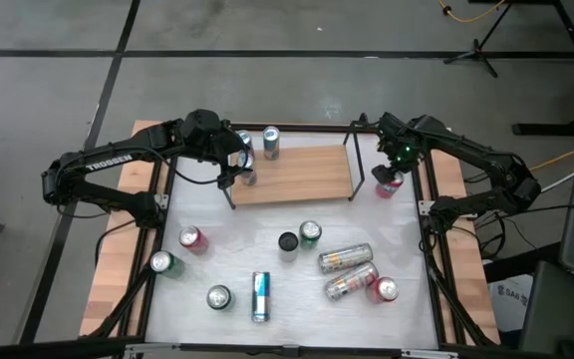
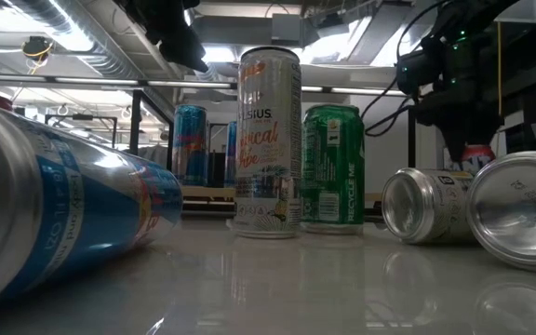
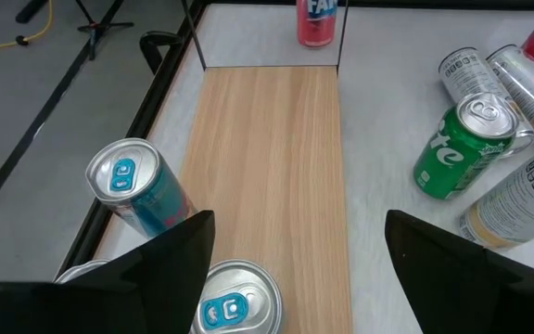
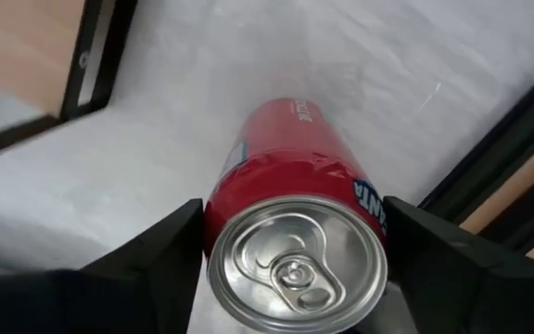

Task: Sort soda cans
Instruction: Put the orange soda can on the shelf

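Red can (image 4: 290, 223): upright at upper right of the high view, base hidden; I see right gripper (image 4: 290, 246) fingers spread either side.
Left gripper (image 3: 299, 269): open above blue cans (image 3: 137, 186), one cut off.

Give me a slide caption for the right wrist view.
Right end effector straddles an upright red soda can on the white tabletop.

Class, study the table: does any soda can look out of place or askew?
Yes. Three cans lie on their sides among upright ones: a blue can near the front edge, and two silver cans side by side right of centre.
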Tool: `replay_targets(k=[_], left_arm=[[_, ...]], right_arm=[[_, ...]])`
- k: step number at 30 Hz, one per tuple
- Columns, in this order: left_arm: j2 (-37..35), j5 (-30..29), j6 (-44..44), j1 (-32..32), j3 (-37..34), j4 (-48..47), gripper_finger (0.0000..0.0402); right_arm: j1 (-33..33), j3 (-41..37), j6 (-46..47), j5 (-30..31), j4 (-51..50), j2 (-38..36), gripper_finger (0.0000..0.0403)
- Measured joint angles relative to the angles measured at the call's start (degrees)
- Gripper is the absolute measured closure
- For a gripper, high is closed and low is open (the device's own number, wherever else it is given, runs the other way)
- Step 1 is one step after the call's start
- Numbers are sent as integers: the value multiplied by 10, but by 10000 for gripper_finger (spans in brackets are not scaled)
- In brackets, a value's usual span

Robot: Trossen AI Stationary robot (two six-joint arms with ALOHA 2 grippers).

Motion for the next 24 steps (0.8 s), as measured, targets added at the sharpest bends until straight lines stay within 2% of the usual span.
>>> replay_targets(k=[11, 19, 24], left_arm=[[0, 0, 0, 0, 0, 0, 96], [0, 0, 0, 0, 0, 0, 96], [0, 0, 0, 0, 0, 0, 96]], right_arm=[[0, 0, -213, -6, -1, 0, 118], [0, 0, -287, -5, 0, 0, 115], [0, 0, -294, -4, 1, 0, 114]])
